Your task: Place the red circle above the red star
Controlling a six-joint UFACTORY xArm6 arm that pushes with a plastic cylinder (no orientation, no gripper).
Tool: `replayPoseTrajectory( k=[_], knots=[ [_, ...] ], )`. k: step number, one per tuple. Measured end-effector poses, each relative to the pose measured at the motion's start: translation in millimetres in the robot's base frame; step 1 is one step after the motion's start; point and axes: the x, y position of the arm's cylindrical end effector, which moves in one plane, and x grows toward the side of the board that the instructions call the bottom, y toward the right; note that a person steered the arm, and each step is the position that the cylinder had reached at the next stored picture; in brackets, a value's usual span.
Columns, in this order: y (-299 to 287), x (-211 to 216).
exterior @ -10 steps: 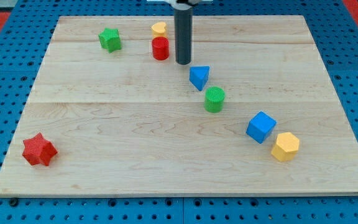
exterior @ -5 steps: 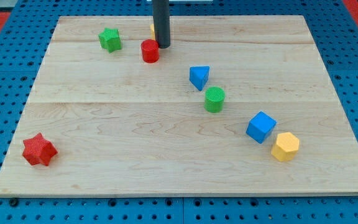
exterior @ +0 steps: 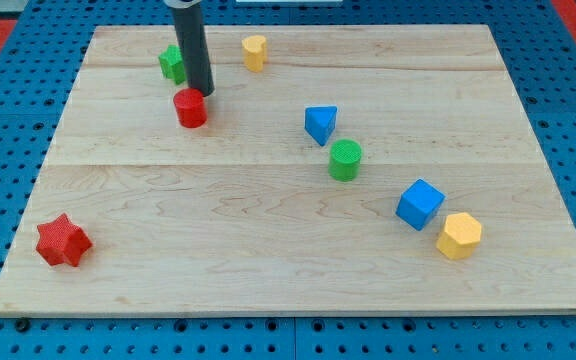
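Observation:
The red circle (exterior: 190,108) is a short red cylinder in the upper left part of the wooden board (exterior: 268,250). My tip (exterior: 201,92) sits right behind it at its upper right edge, touching or almost touching. The red star (exterior: 63,241) lies far off near the board's bottom left corner. The rod partly hides the green star (exterior: 172,64) just behind it.
A yellow block (exterior: 255,51) sits near the top edge. A blue triangle (exterior: 320,124) and a green cylinder (exterior: 345,160) are at the centre right. A blue cube (exterior: 420,204) and a yellow hexagon (exterior: 459,236) lie at the lower right.
My tip has swept left and slightly down across the top of the board, pushing the red circle from beside the yellow block toward the lower left. Other blocks have not moved.

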Motion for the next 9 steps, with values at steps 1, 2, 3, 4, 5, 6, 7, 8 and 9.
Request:
replayPoseTrajectory(
  k=[1, 2, 3, 4, 5, 6, 7, 8, 9],
  knots=[
    [-17, 14],
    [-20, 27],
    [-17, 28],
    [4, 28],
    [23, 30],
    [23, 42],
    [10, 60],
    [-18, 60],
    [-55, 60]
  ],
)
